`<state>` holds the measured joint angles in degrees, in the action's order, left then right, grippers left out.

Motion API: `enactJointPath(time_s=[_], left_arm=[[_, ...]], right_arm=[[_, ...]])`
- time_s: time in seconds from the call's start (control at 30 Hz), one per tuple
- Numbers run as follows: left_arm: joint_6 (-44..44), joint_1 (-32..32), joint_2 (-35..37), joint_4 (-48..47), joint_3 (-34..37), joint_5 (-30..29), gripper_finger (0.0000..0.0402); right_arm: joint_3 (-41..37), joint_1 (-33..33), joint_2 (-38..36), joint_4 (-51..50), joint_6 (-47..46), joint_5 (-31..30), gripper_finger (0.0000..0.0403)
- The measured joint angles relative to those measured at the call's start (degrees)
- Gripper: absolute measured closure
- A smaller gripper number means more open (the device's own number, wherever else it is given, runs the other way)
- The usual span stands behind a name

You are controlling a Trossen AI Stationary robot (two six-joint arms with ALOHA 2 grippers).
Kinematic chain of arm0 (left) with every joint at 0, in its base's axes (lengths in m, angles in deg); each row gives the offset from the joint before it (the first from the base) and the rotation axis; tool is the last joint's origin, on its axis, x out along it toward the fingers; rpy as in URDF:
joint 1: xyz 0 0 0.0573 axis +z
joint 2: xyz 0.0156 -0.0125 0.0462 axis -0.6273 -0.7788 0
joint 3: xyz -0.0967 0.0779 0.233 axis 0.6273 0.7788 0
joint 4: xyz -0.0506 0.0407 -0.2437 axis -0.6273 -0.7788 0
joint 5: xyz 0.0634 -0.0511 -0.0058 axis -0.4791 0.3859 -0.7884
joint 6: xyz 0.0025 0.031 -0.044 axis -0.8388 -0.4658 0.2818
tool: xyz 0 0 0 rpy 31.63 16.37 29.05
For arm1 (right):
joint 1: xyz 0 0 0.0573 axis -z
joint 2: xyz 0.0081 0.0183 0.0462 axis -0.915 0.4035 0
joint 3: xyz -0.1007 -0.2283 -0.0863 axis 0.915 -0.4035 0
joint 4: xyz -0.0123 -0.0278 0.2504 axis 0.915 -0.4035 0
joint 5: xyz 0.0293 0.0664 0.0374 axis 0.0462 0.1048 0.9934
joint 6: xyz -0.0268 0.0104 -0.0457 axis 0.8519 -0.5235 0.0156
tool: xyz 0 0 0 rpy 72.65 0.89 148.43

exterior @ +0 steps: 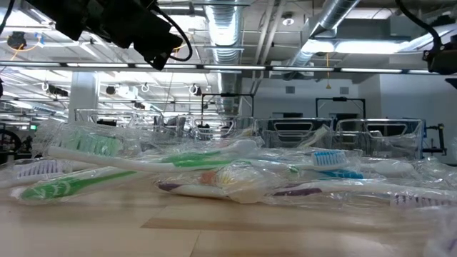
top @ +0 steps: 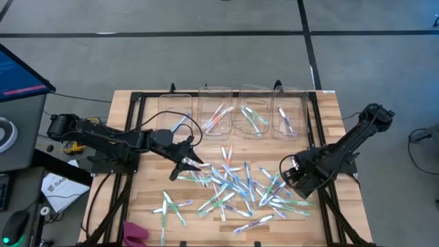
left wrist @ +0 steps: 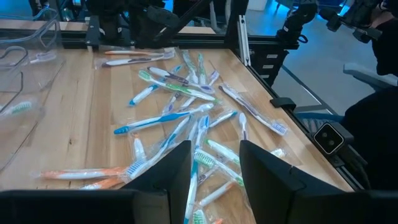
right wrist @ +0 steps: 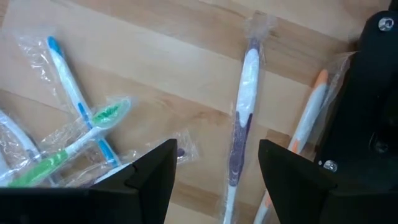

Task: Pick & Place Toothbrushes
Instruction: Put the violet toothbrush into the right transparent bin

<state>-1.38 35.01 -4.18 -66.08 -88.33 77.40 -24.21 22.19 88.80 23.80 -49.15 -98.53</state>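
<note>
- The wooden surface is carrying everything, with a black frame running along its edges.
- The left arm is reaching in from the left, and its left claw is hanging over the left edge of the pile; in the left wrist view its two fingers are standing apart with nothing between them, above wrapped brushes.
- The right arm is reaching in from the right, and its right claw is hovering low at the right edge of the pile; in the right wrist view its fingers are spread apart and gripping nothing, with a purple-and-white toothbrush lying on the wood in the gap between them.
- Four clear bins are standing in a row along the far side of the surface, and several are holding a few brushes.
- The toothbrushes are lying scattered in a loose pile across the middle and near part of the surface, each in a clear wrapper, with blue, green, orange and purple accents.
- A pink object is lying at the near left corner.
- An orange-tipped brush is lying just beside the purple one, partly under the dark arm body.
</note>
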Motion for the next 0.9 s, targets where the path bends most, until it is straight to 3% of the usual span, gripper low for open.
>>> enactJointPath(time_s=[0.7,0.9], left_arm=[[0.01,0.00,0.00,-0.02,0.00,0.00,0.0272],[0.00,0.00,-0.02,0.15,1.13,-0.02,0.0273]], right_arm=[[-1.99,2.27,0.04,1.48,-0.72,3.04,0.0182],[-2.01,4.21,3.90,1.95,1.76,3.63,0.0182]])
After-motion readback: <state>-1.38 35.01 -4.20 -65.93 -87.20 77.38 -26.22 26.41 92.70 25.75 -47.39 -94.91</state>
